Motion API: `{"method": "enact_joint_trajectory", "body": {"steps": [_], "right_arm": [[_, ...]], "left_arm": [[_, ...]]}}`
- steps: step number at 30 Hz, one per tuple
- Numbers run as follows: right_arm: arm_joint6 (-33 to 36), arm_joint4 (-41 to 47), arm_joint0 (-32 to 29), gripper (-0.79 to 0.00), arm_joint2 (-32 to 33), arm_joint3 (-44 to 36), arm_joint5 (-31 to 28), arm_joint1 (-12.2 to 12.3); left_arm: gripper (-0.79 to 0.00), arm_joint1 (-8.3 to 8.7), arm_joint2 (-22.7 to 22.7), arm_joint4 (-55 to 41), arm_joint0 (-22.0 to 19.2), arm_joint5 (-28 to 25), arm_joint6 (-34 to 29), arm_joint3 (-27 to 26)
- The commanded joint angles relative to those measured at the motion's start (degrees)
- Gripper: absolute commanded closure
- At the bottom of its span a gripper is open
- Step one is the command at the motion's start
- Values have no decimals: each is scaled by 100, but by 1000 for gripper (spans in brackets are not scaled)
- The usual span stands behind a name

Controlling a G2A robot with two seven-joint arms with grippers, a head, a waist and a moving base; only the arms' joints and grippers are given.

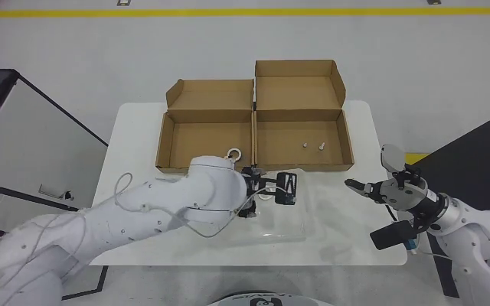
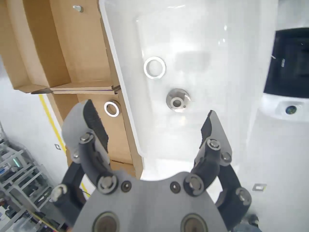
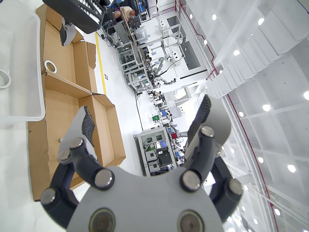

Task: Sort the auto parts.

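On the white table (image 1: 138,130), two open cardboard boxes sit side by side along the far edge. The left box (image 1: 199,141) holds a flat metal ring (image 2: 106,108) in its near right corner. Just in front of the boxes, at the middle of the table, lies a clear plastic tray (image 1: 295,226). In it are a second ring (image 2: 145,67) and, a little apart from it, a round hub-like part (image 2: 172,97) with a hole at its centre. The left gripper (image 2: 149,108) hangs over the tray's left part with its jaws spread wide and nothing between them. The right box (image 1: 276,145) holds two small bolts (image 1: 305,143) close together. The right gripper (image 3: 145,103) is at the table's right edge, well apart from the tray, jaws also wide and empty.
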Motion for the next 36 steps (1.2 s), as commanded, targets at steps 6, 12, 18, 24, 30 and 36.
{"method": "enact_joint_trajectory", "body": {"steps": [6, 12, 18, 24, 30, 36], "right_arm": [[0, 0, 0, -785, 0, 0, 0, 0], [0, 0, 0, -785, 0, 0, 0, 0], [0, 0, 0, -785, 0, 0, 0, 0], [0, 0, 0, -785, 0, 0, 0, 0], [0, 0, 0, -785, 0, 0, 0, 0], [0, 0, 0, -785, 0, 0, 0, 0]], "left_arm": [[-785, 187, 1008, -1128, -1217, 49, -40, 272], [-785, 208, 1149, -1145, -1175, -52, 61, 588], [-785, 172, 1149, -756, -878, -66, 192, 714], [-785, 147, 1149, -93, -560, 43, 494, 750], [-785, 105, 1146, 169, -334, 37, 514, 853], [-585, 57, 1108, 320, -182, 25, 600, 1005]]}}
